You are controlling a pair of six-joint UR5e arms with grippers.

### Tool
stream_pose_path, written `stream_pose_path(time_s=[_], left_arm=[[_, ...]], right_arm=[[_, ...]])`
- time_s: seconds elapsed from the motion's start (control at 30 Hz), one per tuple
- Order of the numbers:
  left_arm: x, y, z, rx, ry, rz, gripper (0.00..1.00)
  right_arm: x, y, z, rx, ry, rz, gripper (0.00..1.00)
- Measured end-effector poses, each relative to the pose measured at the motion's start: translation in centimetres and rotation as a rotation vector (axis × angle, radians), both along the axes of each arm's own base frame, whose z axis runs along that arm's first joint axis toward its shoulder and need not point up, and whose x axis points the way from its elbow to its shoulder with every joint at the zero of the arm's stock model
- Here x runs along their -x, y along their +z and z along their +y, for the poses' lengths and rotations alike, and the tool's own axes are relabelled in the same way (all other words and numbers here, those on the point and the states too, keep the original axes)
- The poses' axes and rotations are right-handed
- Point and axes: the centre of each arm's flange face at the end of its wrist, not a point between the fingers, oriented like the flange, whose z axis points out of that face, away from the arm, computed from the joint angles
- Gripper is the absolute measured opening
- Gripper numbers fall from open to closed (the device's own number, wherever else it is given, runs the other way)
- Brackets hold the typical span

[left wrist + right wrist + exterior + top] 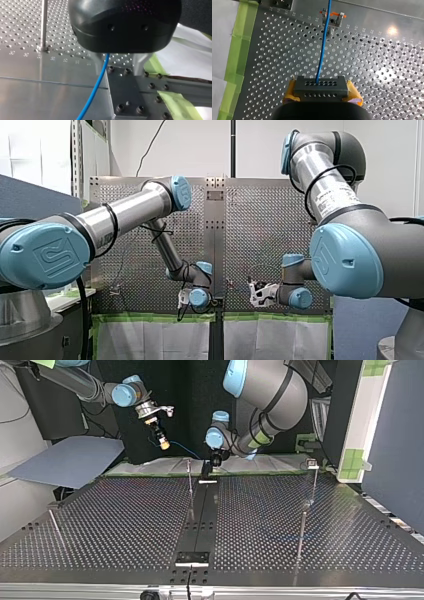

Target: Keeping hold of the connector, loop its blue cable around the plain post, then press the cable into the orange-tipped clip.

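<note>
Two claws hang over the perforated desk point(125, 525), near the edge where the arms come in. My right claw point(321, 93), with yellow pads, is clamped on the black connector point(320, 86), one pad on each short end, and holds it clear of the desk. From the connector's upper row of holes the blue cable point(322, 50) runs straight ahead. In the right wrist view it crosses the orange-tipped clip point(332, 18) over its left prong; I cannot tell whether it sits in the clip. In the top view the cable sags across to my left claw point(210, 466). In the left wrist view it comes out from under that claw's black body, and I cannot tell whether that claw is open or closed. A plain metal post point(44, 25) stands upright, apart from the cable.
</note>
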Motion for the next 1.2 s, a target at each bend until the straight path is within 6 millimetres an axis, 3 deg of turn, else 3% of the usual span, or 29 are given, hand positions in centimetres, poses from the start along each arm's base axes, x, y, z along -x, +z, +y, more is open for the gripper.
stream_pose_path(time_s=[0.03, 0.67, 0.97, 1.2], left_arm=[[0.0, 0.0, 0.1, -0.001, 0.006, -0.001, 0.00], [1.2, -0.3, 0.3, -0.023, 0.031, 0.025, 0.00], [1.3, 1.3, -0.1, 0.007, 0.015, -0.004, 0.00], [1.7, 1.5, 0.1, 0.006, 0.023, -0.002, 0.00]], right_arm=[[0.0, 0.0, 0.0, 0.000, 0.000, 0.000, 0.00], [0.0, 0.0, 0.0, -0.002, -0.003, 0.000, 0.00], [0.2, 0.0, -0.2, -0.003, -0.014, 0.000, 0.00], [0.6, 0.0, -0.5, -0.004, -0.040, -0.002, 0.00]])
